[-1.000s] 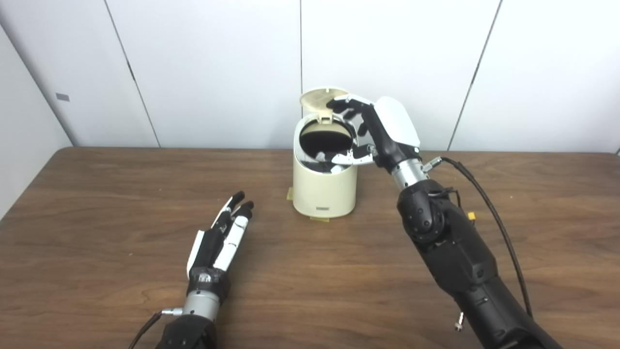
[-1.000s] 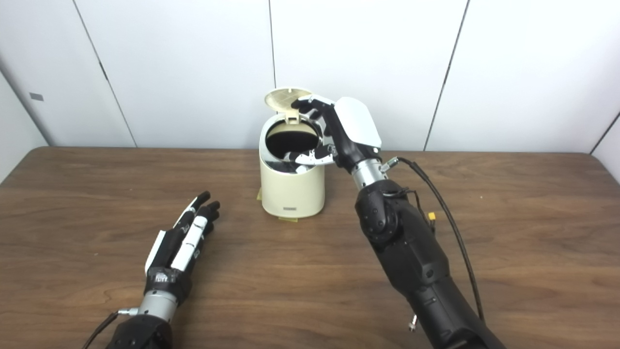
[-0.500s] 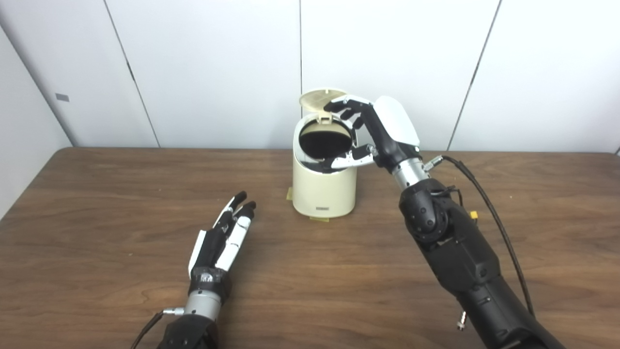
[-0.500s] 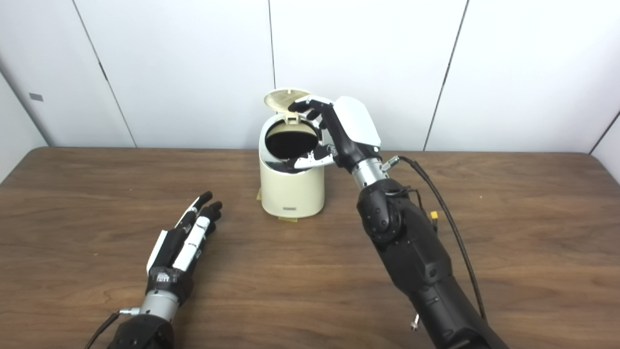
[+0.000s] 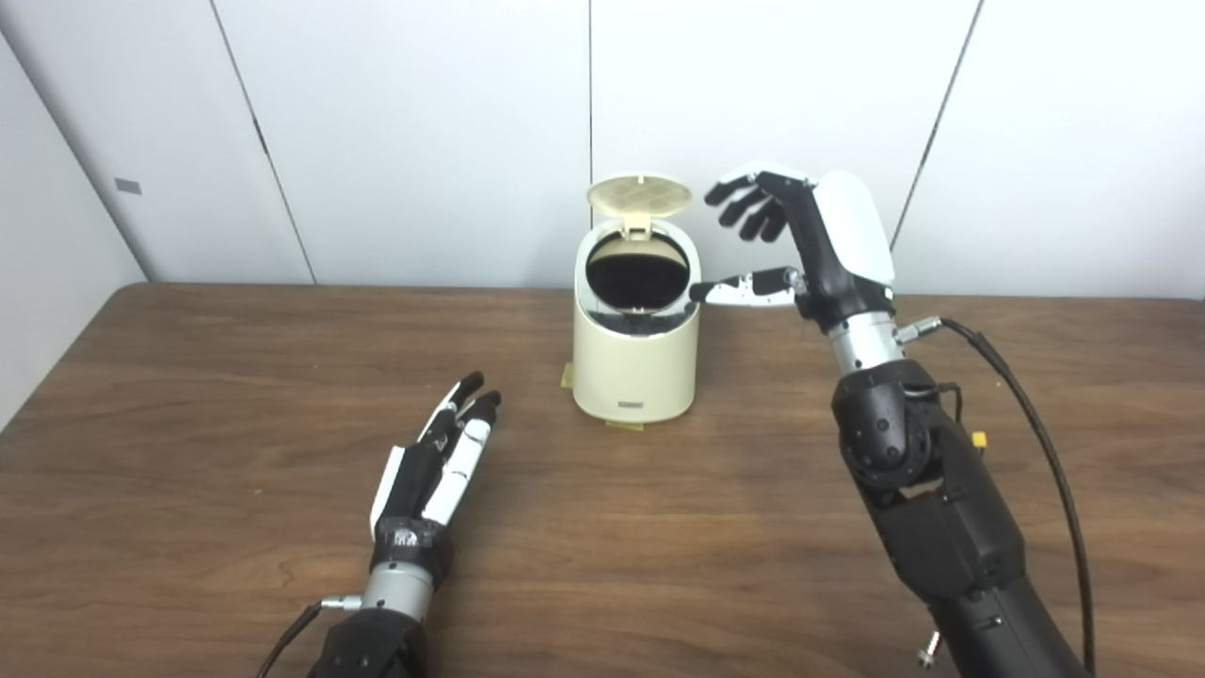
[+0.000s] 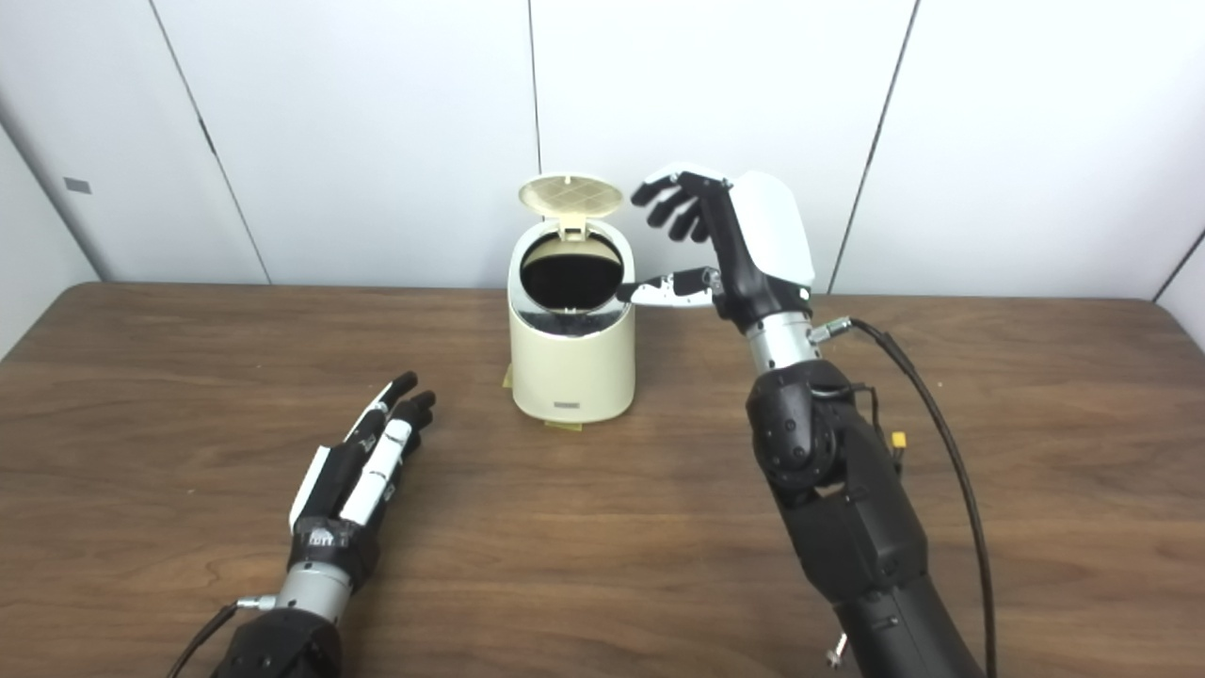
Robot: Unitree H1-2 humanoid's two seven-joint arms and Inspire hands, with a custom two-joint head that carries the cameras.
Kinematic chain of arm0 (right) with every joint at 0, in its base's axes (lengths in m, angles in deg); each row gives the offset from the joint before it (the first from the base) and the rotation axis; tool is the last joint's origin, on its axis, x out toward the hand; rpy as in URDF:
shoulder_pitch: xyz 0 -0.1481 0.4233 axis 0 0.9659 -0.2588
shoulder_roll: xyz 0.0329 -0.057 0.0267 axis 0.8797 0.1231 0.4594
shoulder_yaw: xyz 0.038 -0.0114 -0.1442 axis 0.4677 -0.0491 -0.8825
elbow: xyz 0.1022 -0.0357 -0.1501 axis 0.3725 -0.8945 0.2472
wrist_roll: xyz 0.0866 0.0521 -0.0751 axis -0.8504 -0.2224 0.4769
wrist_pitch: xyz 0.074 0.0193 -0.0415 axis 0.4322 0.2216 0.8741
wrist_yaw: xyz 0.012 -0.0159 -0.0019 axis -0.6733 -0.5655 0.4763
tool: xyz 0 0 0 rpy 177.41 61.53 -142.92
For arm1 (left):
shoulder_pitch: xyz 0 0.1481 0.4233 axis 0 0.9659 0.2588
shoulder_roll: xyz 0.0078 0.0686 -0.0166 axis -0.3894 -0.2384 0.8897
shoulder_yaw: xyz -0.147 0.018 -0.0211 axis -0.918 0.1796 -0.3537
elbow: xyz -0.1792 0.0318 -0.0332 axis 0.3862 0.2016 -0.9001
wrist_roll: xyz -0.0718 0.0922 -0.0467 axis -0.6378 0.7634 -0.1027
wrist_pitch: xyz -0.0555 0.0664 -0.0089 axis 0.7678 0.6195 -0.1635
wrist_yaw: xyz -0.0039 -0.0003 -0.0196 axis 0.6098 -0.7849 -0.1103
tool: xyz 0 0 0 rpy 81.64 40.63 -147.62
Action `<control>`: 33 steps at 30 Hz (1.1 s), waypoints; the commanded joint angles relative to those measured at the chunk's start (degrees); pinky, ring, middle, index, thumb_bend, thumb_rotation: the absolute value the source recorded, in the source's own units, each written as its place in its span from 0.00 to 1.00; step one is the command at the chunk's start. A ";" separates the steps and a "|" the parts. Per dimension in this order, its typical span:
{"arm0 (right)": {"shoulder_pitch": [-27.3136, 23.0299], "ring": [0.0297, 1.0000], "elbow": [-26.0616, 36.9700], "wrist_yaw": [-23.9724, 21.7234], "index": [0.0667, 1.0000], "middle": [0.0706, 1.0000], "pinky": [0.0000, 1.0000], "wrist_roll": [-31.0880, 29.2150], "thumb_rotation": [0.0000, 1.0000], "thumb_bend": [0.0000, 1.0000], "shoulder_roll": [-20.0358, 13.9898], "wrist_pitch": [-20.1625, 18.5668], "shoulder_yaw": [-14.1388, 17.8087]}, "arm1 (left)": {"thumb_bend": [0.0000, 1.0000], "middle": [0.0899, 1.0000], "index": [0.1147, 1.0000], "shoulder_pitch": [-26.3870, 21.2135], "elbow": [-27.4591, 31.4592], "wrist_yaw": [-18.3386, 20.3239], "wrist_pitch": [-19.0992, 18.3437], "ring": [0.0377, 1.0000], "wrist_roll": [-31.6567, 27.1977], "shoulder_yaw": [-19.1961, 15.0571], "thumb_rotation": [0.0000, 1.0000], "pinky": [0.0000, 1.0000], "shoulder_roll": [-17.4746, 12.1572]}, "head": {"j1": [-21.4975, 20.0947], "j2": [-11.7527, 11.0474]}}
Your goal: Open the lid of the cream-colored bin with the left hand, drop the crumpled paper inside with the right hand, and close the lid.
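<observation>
The cream-colored bin (image 5: pixel 636 353) stands upright toward the far middle of the counter (image 5: pixel 188 443), and its lid (image 5: pixel 638 195) is tipped up and back on the far-side hinge, leaving the dark mouth open. No crumpled paper shows anywhere on the counter or in either hand; the inside of the bin is too dark to tell whether the paper lies there.

The right robot hand (image 5: pixel 810 245) hangs in the air just right of the bin's top, apart from it, with its fingers spread and curled a little and the thumb reaching toward the rim. It holds nothing. The left robot hand (image 5: pixel 433 461) hovers low over the near left of the counter, well apart from the bin, with its fingers stretched out nearly straight and close together, pointing toward the bin, and it too holds nothing.

With the lid up and the right hand empty beside the opening, the drop looks done, so the step in hand is most likely the drawing back of the right hand from the bin. Closing the lid calls for one hand to reach the raised lid from above or behind and press it forward and down until it seats on the rim. The right hand is the nearer; the left would first have to lift and cross the counter. The bin is light-looking and may slide or tip under a sideways push, so the push should go mainly downward.
</observation>
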 commanded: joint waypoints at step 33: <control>17.50 0.93 18.14 -15.17 0.90 0.93 0.84 -54.21 0.73 0.60 7.50 -27.75 23.82 | 0.51 0.95 0.96 -31.29 -11.95 0.01 -7.62 0.95 -0.91 -2.58 0.80 0.96 -6.53 | -1.13 -0.43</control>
